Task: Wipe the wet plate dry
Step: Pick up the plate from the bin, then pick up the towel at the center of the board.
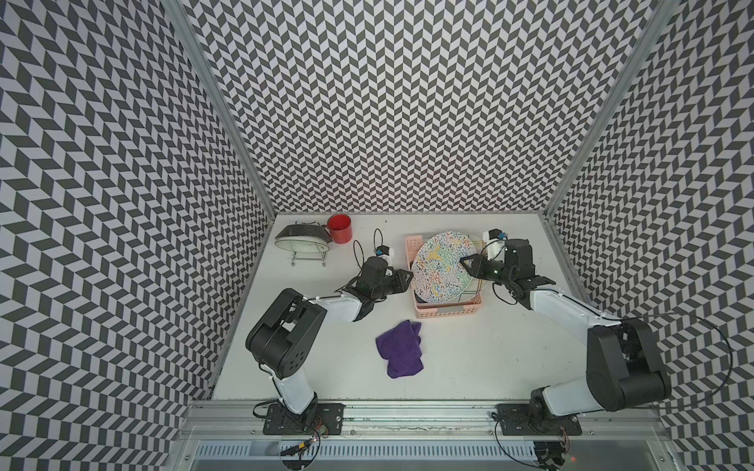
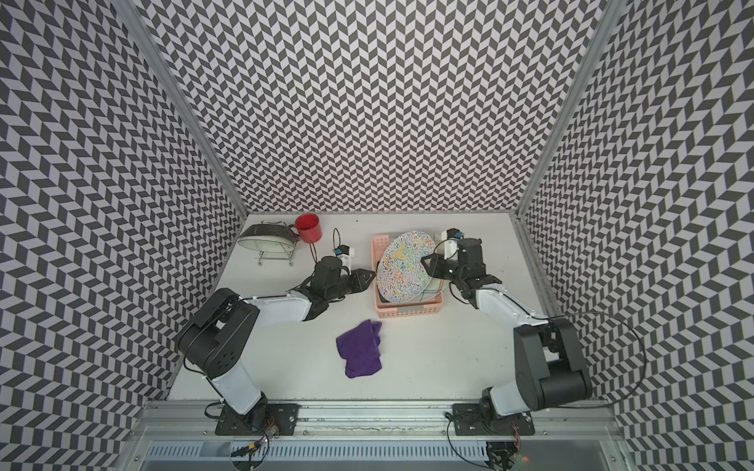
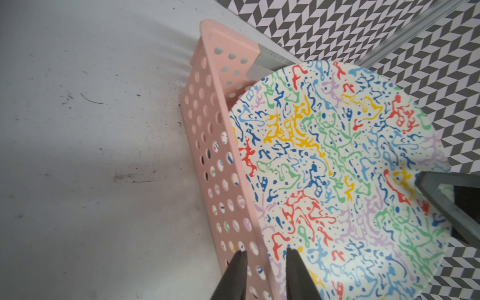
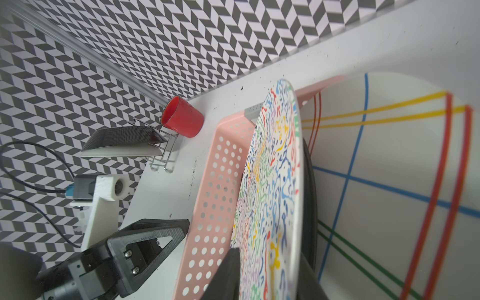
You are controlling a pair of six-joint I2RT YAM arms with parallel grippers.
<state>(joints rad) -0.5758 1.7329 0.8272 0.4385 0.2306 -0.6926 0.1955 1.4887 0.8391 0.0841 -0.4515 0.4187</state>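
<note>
The plate point(image 1: 442, 265) point(image 2: 404, 267), white with colourful squiggles, stands tilted on edge in a pink perforated basket point(image 1: 449, 313) point(image 2: 408, 312). My right gripper point(image 1: 465, 261) point(image 2: 424, 259) is closing on the plate's right rim; in the right wrist view the gripper point(image 4: 270, 259) has one finger on the patterned face point(image 4: 272, 181) and the other behind it. My left gripper point(image 1: 410, 279) point(image 2: 372, 276) point(image 3: 266, 253) straddles the basket's left wall point(image 3: 207, 130), jaws narrow, one finger outside, one over the plate point(image 3: 337, 168). A crumpled purple cloth point(image 1: 400, 348) point(image 2: 361, 348) lies on the table in front of the basket, untouched.
A second white plate with coloured stripes point(image 4: 389, 168) leans behind the first in the basket point(image 4: 220, 168). A red cup point(image 1: 339, 227) point(image 2: 308, 227) point(image 4: 181, 117) and a wire rack holding a dark-backed plate point(image 1: 302, 240) point(image 2: 267, 240) point(image 4: 124, 141) stand at the back left.
</note>
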